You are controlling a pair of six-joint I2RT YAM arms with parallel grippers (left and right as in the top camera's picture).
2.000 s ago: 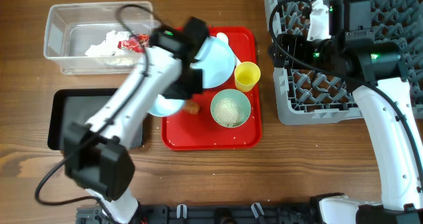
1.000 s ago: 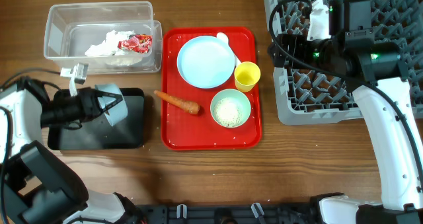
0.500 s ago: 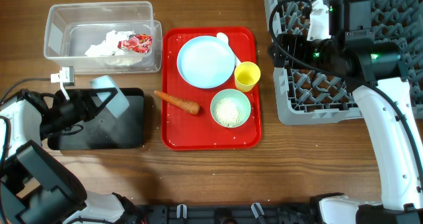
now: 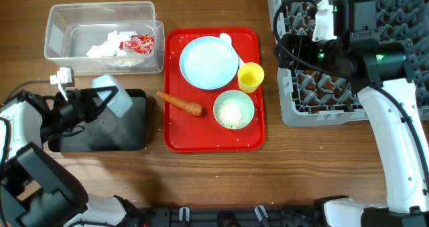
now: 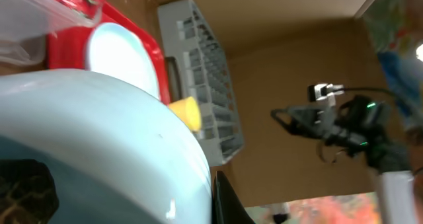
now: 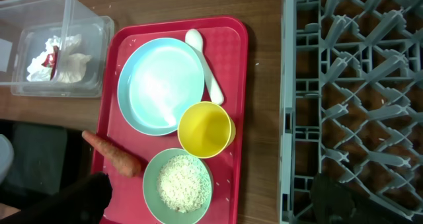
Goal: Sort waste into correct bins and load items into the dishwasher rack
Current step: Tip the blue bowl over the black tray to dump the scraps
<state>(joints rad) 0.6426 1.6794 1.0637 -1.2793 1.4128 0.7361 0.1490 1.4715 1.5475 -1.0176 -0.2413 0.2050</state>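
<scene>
**Left hand tips the bowl at the black tray**

Closest to me, my left hand (image 4: 90,105) is clenched on the light blue bowl (image 4: 112,98), holding it tilted over the back edge of the black tray (image 4: 127,130). In the wrist view a brownish lump (image 5: 23,191) sits inside that bowl.

Moving on to the red tray (image 4: 201,141): the carrot (image 4: 179,103) lies at its left side, and the pale green bowl (image 4: 234,110) holds rice (image 6: 177,184). The yellow cup (image 4: 251,76) is just behind it, then the plate (image 4: 208,62), with the spoon (image 4: 226,39) beside it.

Farther back, the clear tub (image 4: 57,46) holds the tissue (image 4: 106,46) and the red wrapper (image 4: 137,45). On the right, my right hand (image 4: 280,47) hangs wide open and empty at the left edge of the grey rack (image 4: 402,13).
</scene>
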